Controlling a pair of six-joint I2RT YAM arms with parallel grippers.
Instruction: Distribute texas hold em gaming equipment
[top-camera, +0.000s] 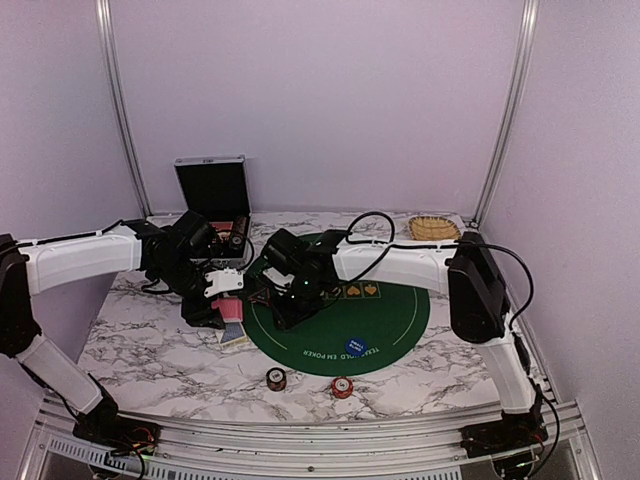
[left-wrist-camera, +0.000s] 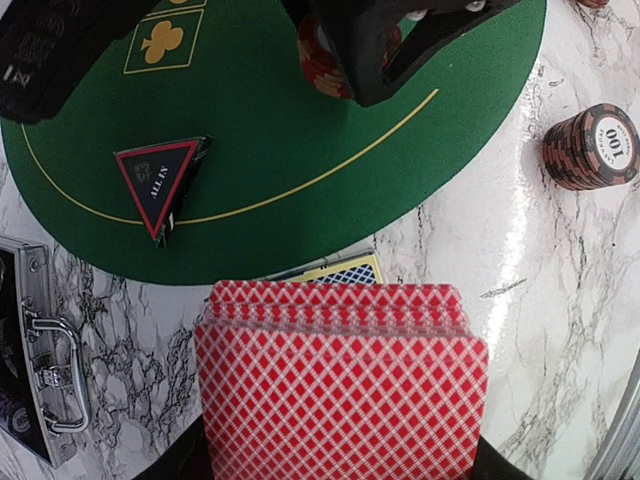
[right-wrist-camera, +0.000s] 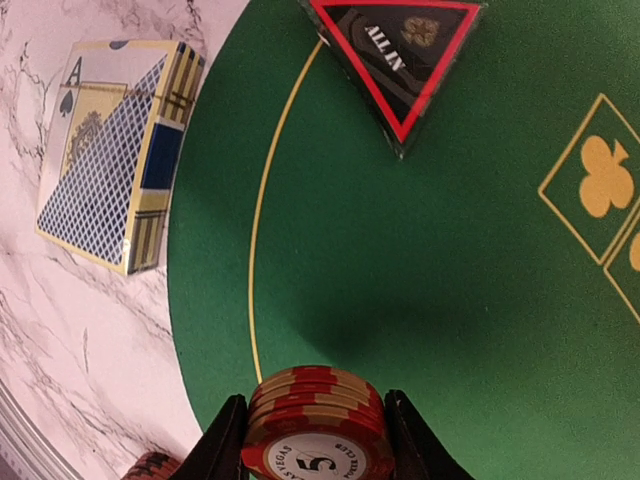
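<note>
A: From above, what can we read?

B: "TEXAS HOLD EM POKER" runs along the near rim of the green mat (top-camera: 400, 310). The blue disc (top-camera: 360, 347) carries white writing too small for us. The left claw (top-camera: 228, 306) is clamped on the red-backed cards (top-camera: 232, 309) just off the mat's left edge. The right claw (top-camera: 290, 298) sits just beside it, over the felt.

A: And room to move?

B: We see bare marble bench (top-camera: 140, 340) to the left. A dark chip stack (top-camera: 276, 378) and a red chip stack (top-camera: 342, 387) stand near the front edge. The black case (top-camera: 212, 188) and wicker basket (top-camera: 434, 228) stand at the back.

A: Left wrist?

B: The cards fill the lower frame. A blue card box (left-wrist-camera: 340, 270) peeks out past their far edge, at the mat's rim. The triangular marker (left-wrist-camera: 158, 180) reads "ALL IN", and the dark chip stack reads "100".

A: Right wrist?

B: We find that claw closed on a red-and-cream chip stack (right-wrist-camera: 315, 420) marked "5" and "LAS VEGAS", above the felt near the yellow line. The box shows an "A" with a spade and lies on the marble just beside the mat.
</note>
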